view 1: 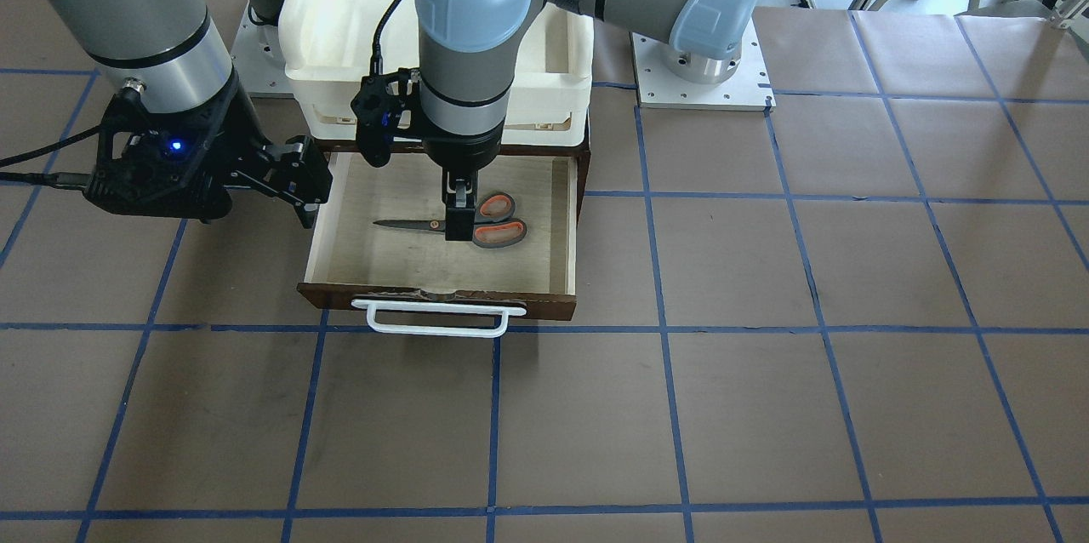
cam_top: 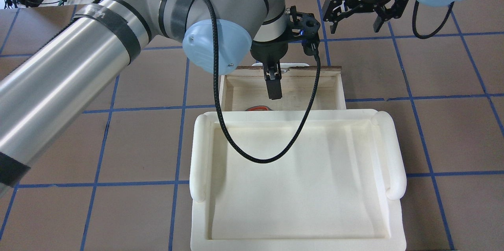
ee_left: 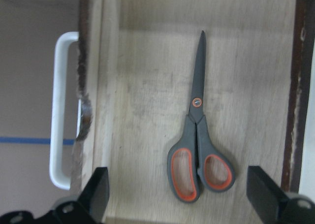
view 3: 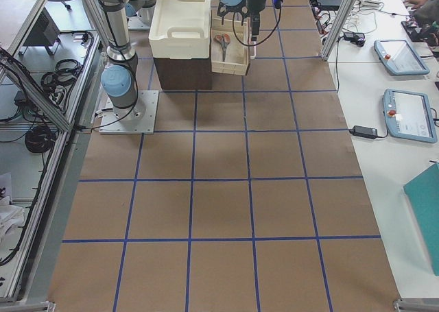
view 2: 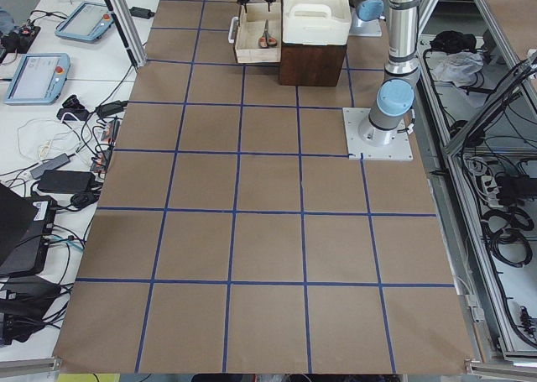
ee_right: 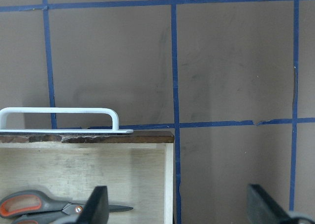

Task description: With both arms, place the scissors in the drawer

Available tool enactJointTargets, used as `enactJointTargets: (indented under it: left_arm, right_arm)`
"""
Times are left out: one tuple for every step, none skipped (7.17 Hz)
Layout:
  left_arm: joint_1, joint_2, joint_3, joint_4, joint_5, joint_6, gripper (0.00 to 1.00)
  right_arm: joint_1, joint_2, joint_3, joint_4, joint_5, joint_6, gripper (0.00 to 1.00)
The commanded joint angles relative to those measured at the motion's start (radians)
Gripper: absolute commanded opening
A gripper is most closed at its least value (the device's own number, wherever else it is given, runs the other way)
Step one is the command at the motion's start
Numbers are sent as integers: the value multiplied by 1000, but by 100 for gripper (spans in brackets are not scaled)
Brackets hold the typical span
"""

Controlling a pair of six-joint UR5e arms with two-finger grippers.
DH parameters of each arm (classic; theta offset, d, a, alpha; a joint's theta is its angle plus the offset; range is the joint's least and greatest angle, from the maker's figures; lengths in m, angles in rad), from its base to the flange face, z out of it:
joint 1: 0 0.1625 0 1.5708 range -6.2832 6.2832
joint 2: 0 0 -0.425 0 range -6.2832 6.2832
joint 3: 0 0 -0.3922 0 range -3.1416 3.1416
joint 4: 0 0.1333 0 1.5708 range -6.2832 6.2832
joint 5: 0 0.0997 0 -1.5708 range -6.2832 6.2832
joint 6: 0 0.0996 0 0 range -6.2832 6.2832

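The scissors (view 1: 487,225) lie flat on the pale floor of the open drawer (view 1: 442,298), blades pointing away from the orange-lined handles. They also show in the left wrist view (ee_left: 199,145) and the right wrist view (ee_right: 44,207). My left gripper (view 1: 459,224) hangs straight down over the scissors, open and holding nothing. Its fingers (ee_left: 98,192) stand wide on either side of the handles. My right gripper (view 1: 310,181) is open and empty, just outside the drawer's side wall, and shows in the overhead view (cam_top: 356,26). The drawer's white bar handle (view 1: 438,317) is free.
A cream-white plastic tray (cam_top: 199,156) sits on the dark cabinet above the drawer and hides most of the drawer in the overhead view. The left arm's black cable (cam_top: 252,156) loops over the tray. Brown paper with blue tape lines (view 1: 766,356) covers the table.
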Motion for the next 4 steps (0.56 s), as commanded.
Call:
enactJointTargets:
  left_arm:
    - [70, 110, -6, 3, 34, -258, 100]
    - [92, 168, -13, -3, 86, -357, 100]
    - [134, 210, -16, -9, 145, -526, 100]
    - [208, 232, -32, -16, 149, -641, 100]
  right_arm:
    - [3, -3, 0, 5, -1, -8, 100]
    - [8, -14, 0, 5, 2, -7, 100]
    - [12, -16, 0, 14, 1, -4, 100]
    - [13, -16, -2, 34, 2, -5, 100]
